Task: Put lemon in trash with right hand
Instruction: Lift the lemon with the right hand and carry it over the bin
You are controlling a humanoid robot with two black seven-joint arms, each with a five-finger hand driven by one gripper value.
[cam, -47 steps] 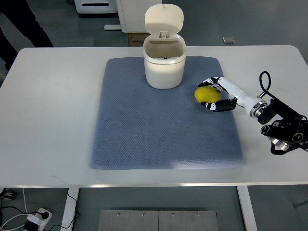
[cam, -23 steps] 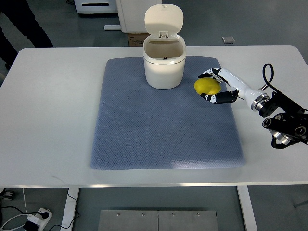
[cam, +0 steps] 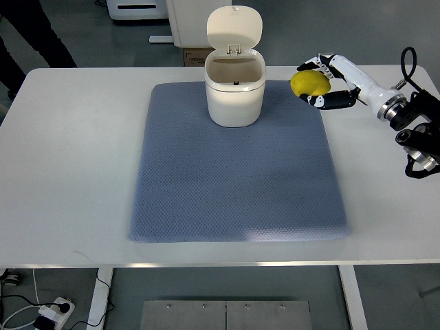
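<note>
The right hand (cam: 328, 84) comes in from the right edge at about two o'clock, its white fingers (cam: 335, 102) with black tips curled around the lemon (cam: 309, 83), which sits in the grasp clear of the surface. The lemon is at three o'clock from the trash bin (cam: 235, 93), near it but apart, over the far right corner of the blue-grey mat (cam: 227, 185).

The trash bin is a small cream-white tub standing upright on the far middle of the mat, at twelve o'clock from the mat's centre. Its hinged lid (cam: 234, 27) is flipped up and back, standing nearly vertical behind the opening. The mouth is open; the inside wall that shows looks bare, but the bottom cannot be seen from this angle, apart from a small dark spot near the front rim.

The mat lies flat on the white table (cam: 75, 179). At ten o'clock, beyond the table's far left corner, a person's dark trouser legs (cam: 31, 31) show on the floor.
</note>
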